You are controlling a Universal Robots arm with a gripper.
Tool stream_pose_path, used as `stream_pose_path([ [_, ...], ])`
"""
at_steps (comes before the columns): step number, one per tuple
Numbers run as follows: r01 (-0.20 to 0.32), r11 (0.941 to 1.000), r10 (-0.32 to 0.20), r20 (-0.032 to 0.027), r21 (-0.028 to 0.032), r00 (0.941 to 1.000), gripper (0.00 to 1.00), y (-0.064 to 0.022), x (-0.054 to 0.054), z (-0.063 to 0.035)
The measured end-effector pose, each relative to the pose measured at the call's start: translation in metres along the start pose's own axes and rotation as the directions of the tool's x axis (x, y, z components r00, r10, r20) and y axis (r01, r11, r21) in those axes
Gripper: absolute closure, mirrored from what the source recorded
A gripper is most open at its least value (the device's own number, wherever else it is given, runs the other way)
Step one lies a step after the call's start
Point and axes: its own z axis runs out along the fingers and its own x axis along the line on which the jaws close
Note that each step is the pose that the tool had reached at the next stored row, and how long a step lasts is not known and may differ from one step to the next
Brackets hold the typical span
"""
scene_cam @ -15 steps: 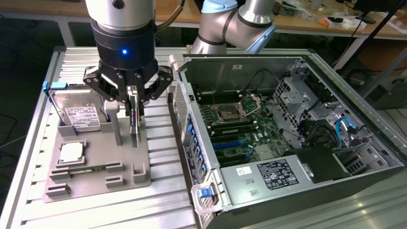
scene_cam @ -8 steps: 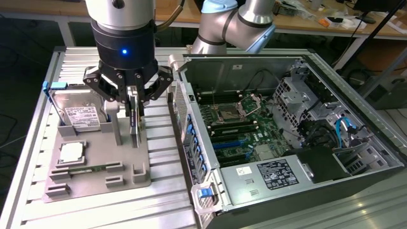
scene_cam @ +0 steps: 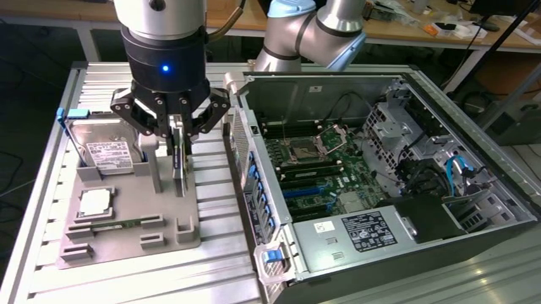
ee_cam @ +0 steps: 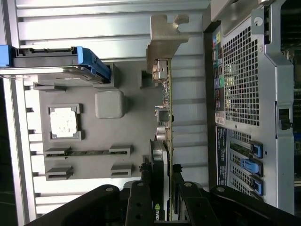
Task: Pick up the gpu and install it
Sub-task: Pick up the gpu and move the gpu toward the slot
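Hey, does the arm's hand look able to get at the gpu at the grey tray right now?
Probably yes: the hand sits directly over the upright gpu and looks shut on its upper edge. The hard drive stands apart beside it.

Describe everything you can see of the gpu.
The gpu is a thin green circuit card, standing on edge over the gray holder tray, beside the open computer case. A silver-beige metal bracket caps one end; small components stud its face. The gripper clamps it from both sides.
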Motion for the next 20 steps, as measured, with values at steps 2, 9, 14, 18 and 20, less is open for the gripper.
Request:
stream_pose_path([
  [2,0.0,1.0,0.0,0.0001,0.0017,1.0,0.73,0.0,0.0,0.0],
  [9,0.0,1.0,0.0,0.0,0.0037,1.0,0.73,0.0001,-0.001,-0.0483],
  [14,0.0,1.0,0.0,-0.0003,0.0046,1.0,0.73,0.0006,-0.012,-0.065],
  [18,0.0,1.0,0.0,-0.0003,0.0046,1.0,0.73,0.0016,-0.031,-0.0645],
  [20,0.0,1.0,0.0,-0.0003,0.0046,1.0,0.73,0.0022,-0.041,-0.0641],
])
